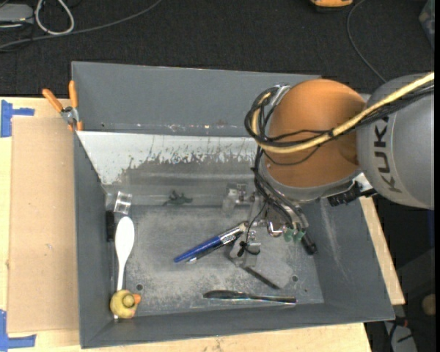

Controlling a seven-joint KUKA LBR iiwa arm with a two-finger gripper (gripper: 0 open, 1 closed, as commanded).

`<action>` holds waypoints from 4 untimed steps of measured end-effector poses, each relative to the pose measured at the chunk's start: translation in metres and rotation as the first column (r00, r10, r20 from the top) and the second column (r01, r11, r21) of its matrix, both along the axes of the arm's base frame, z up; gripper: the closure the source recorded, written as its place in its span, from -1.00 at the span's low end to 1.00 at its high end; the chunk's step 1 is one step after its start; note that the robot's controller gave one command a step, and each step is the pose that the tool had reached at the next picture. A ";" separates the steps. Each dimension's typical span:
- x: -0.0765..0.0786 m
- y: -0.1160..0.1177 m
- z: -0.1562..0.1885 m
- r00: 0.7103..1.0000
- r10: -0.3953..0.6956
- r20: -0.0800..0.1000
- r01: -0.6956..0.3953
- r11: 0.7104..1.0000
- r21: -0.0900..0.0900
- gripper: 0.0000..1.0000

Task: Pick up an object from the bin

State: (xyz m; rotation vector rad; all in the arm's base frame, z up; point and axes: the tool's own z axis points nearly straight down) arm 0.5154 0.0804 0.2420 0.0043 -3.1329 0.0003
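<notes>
Grey bin (205,116) holds a few loose things; by its left wall lies a white spoon (123,242), bowl toward the back, with a clear cup (122,202) just behind it and a yellow toy (123,303) in the front-left corner; near the back wall sit a dark scrap (177,196) and a grey metal piece (237,194); in the middle of the floor a blue pen (202,249) lies slantwise, its pale right end beneath the tool (248,242); along the front edge lies a dark pen (249,296), and a black stick (261,276) lies between it and the tool. The tool hangs low over the blue pen's right end, touching or nearly so; whether it is wide or narrow I cannot tell, and nothing shows as held. The blue pen looks light, stiff and smooth, so likely to roll or slip; it is best taken across the barrel near its middle, not at the tapered end; lying flat on the floor, it offers little height to catch.
</notes>
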 end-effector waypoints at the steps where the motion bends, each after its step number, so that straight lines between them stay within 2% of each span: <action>1: 0.001 -0.001 0.003 1.000 -0.003 0.007 0.003 1.000 0.001 -1.00; 2: 0.012 -0.053 -0.092 0.999 0.053 0.009 -0.053 0.999 0.001 -1.00; 3: 0.033 -0.073 -0.089 0.999 0.052 0.013 -0.052 0.999 0.003 -1.00; 4: 0.005 -0.114 -0.124 0.997 -0.075 0.004 0.075 0.997 0.002 -1.00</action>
